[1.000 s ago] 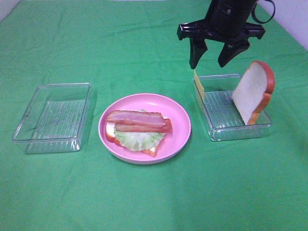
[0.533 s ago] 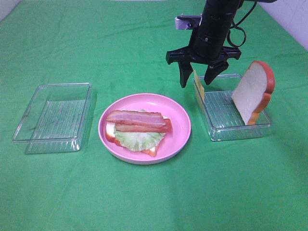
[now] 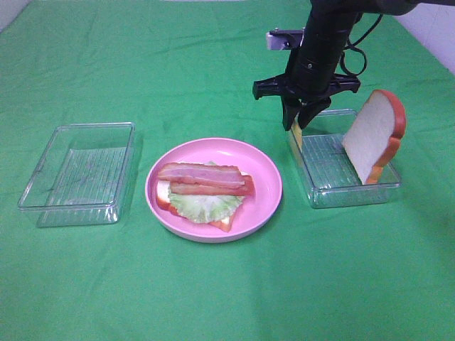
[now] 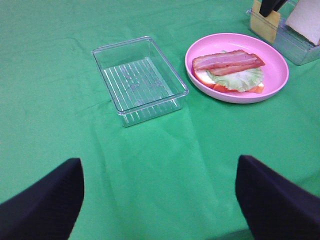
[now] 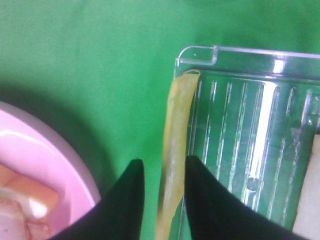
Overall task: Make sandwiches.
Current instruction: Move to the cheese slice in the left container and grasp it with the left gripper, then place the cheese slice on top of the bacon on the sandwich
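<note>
Right hand (image 3: 296, 125) has dropped and narrowed astride the cheese (image 3: 294, 136); whether it pinches yet, I cannot tell. Left hand (image 4: 160, 200) hangs released. Tray (image 3: 355, 196) near the worktop's (image 3: 227, 298) right edge holds that cheese upright against its wall; plate (image 3: 266, 202), mid-worktop, carries the half-built sandwich (image 3: 206, 186). Thin cheese may buckle or slip if nipped off-centre.

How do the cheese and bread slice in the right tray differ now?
The thin yellow cheese slice stands upright along the clear plastic tray's wall facing the round pink plate; the thick white bread slice with orange-brown crust leans tilted at the opposite end. The cheese sits between the right gripper's jaws; the bread is untouched. Both stand on edge there.
</note>
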Tool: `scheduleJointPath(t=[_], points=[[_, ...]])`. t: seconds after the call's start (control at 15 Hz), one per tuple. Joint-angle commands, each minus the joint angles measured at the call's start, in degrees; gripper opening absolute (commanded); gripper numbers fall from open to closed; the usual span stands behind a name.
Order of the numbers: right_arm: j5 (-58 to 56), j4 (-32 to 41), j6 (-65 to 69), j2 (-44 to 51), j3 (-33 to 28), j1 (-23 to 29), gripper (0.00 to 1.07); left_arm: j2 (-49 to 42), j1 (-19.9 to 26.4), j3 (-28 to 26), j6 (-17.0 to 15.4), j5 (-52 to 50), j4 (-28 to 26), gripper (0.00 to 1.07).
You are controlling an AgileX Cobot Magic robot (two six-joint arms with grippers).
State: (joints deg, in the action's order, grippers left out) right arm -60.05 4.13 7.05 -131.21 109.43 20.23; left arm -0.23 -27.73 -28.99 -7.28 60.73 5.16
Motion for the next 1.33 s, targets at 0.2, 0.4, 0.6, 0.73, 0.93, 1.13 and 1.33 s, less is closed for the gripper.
scheduleJointPath(t=[0.2, 0.4, 0.6, 0.73, 0.93, 1.13, 1.33], points=[[-1.5, -0.3, -0.7, 0.1, 1.0, -0.1, 0.0, -1.4, 0.0, 0.2, -0.1, -0.6, -0.2, 0.79], [-3.0, -0.2, -0.9, 1.8, 2.4, -0.1, 0.0, -1.4, 0.0, 0.2, -0.1, -0.6, -0.2, 0.79], [-4.6, 3.3, -2.6, 6.9, 2.4, 0.1, 0.0, -1.4, 0.0, 0.2, -0.1, -0.6, -0.2, 0.79], [-5.3, 11.8, -8.7, 10.0, 2.3, 0.2, 0.0, -1.4, 0.0, 0.2, -0.1, -0.6, -0.2, 0.79], [-7.3, 25.2, -16.2, 10.4, 2.2, 1.0, 0.0, -1.4, 0.0, 0.2, -0.1, -0.6, -0.2, 0.79], [-6.5, 35.9, -22.2, 10.4, -1.1, 5.4, 0.0, -1.4, 0.0, 0.2, -0.1, -0.6, -0.2, 0.79], [-4.2, 43.3, -25.0, 9.3, -7.2, 7.4, 0.0, -1.4, 0.0, 0.2, -0.1, -0.6, -0.2, 0.79]])
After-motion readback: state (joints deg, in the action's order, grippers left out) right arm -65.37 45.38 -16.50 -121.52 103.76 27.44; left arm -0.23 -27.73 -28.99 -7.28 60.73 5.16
